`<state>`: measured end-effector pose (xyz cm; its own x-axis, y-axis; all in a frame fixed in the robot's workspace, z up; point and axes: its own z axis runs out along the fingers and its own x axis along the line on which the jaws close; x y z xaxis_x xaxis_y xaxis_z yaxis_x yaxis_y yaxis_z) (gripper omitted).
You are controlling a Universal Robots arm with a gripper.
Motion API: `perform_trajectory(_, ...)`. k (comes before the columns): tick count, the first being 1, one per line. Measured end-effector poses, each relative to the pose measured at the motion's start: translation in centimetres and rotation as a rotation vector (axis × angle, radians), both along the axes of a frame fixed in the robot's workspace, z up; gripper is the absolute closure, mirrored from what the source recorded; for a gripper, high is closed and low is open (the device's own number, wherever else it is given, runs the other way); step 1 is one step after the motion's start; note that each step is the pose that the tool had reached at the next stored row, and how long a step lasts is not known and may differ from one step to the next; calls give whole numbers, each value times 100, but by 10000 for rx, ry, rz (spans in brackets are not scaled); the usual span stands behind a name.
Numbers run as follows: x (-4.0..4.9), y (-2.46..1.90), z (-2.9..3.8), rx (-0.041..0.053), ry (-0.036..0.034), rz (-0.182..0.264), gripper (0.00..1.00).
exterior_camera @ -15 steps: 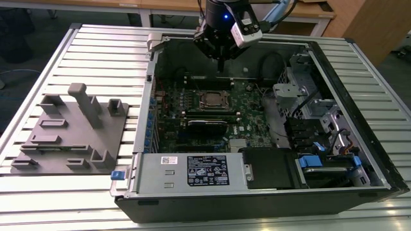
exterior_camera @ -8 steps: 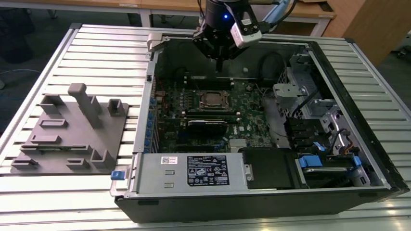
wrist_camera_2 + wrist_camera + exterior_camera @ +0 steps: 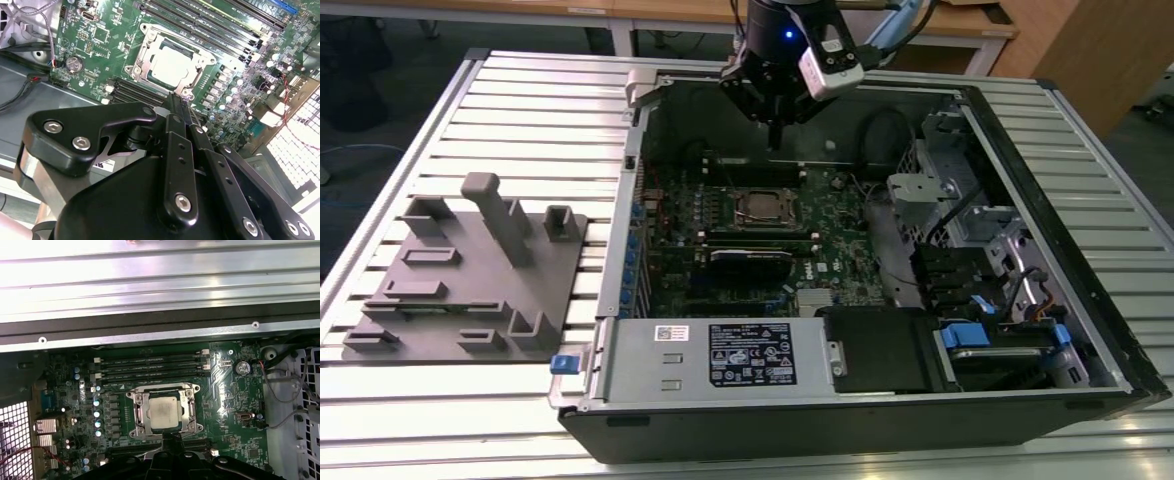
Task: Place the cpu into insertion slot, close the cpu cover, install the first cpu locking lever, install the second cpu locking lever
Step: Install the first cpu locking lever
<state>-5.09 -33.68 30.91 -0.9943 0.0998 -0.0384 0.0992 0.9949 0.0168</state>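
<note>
Now one cpu [image 3: 164, 411] lies in one insertion slot [image 3: 135, 416] under one cpu cover [image 3: 190, 410], tool [image 3: 774, 138] pinched together nearby.

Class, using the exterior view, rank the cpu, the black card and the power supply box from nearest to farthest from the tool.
1. cpu, just ahead of the tool.
2. black card, just past the cpu.
3. power supply box, farthest, toward the exterior view's bottom.
</note>
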Motion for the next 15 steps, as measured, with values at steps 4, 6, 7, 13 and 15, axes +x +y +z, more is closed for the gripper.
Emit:
perform_trajectory(4,0,0,0,0,25,0,90)
perform_trajectory(6,0,0,0,0,36,-1,90)
perform_trajectory(7,0,0,0,0,53,-1,90)
perform_trajectory(13,0,0,0,0,83,0,90)
perform_trajectory(15,0,0,0,0,91,-1,90)
